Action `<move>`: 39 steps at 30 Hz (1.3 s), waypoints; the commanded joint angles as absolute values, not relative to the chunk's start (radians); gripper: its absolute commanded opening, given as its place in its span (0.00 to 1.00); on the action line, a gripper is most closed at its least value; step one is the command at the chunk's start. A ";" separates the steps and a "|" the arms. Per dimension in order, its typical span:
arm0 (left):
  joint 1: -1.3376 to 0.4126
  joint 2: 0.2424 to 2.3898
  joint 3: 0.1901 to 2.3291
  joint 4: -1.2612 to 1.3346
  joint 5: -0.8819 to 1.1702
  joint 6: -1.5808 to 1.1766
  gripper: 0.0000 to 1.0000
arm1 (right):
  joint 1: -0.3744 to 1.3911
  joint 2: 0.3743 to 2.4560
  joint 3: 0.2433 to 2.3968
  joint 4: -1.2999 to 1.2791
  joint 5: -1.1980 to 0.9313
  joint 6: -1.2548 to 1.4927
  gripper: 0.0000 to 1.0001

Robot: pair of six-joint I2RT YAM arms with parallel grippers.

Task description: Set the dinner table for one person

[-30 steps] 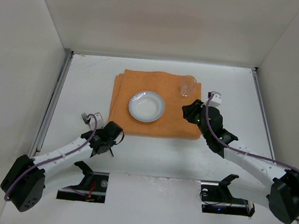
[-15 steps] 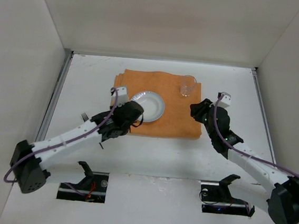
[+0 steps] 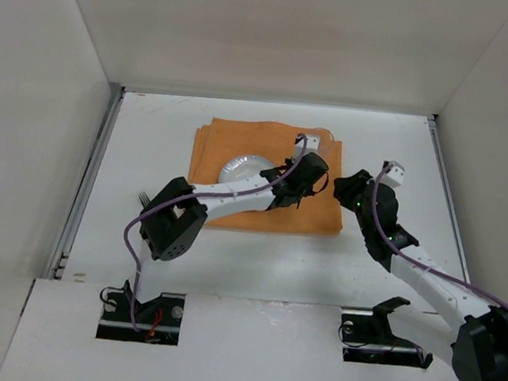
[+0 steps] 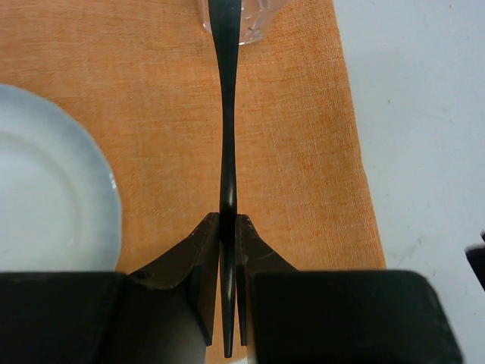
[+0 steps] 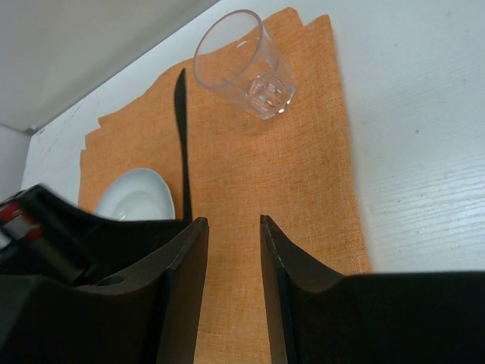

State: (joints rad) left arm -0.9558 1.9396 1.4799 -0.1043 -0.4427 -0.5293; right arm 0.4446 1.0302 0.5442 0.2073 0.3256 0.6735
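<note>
The dinner table (image 3: 151, 136) carries an orange mat (image 3: 241, 135) with a white plate (image 3: 238, 166) on it and a clear glass (image 5: 244, 64) upright at the mat's far right corner. My left gripper (image 4: 227, 221) is shut on a thin black knife (image 4: 226, 114), held over the mat (image 4: 136, 76) between the plate (image 4: 45, 189) and the glass (image 4: 254, 19), its tip pointing at the glass. In the top view the left gripper (image 3: 316, 180) partly hides the glass. My right gripper (image 3: 349, 186) hovers open and empty at the mat's right edge, just right of the left one.
A silvery fork (image 3: 143, 199) lies on the white surface left of the mat, partly behind the left arm's elbow. Metal rails (image 3: 89, 175) run along the table's sides, with white walls around. The right wrist view shows the mat (image 5: 288, 167), plate (image 5: 136, 196) and knife (image 5: 182, 136) ahead of the gripper (image 5: 233, 220).
The left arm has swung from the table's left side rightwards across the mat, carrying the knife to the right of the plate. The right gripper drew back slightly to the right.
</note>
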 commanded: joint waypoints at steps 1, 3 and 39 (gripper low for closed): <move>-0.918 1.989 1.572 -0.077 -0.408 -0.500 0.03 | 0.441 1.011 0.545 0.222 0.333 0.683 0.39; -0.906 2.029 1.600 -0.077 -0.407 -0.508 0.03 | 0.439 1.009 0.543 0.224 0.333 0.683 0.39; -0.867 2.082 1.506 -0.075 -0.475 -0.624 0.36 | 0.443 1.037 0.545 0.238 0.319 0.689 0.50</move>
State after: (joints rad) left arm -0.8669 2.1677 1.5410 -0.0734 -0.4316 -0.6312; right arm 0.4446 1.0496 0.5411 0.2085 0.3241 0.6849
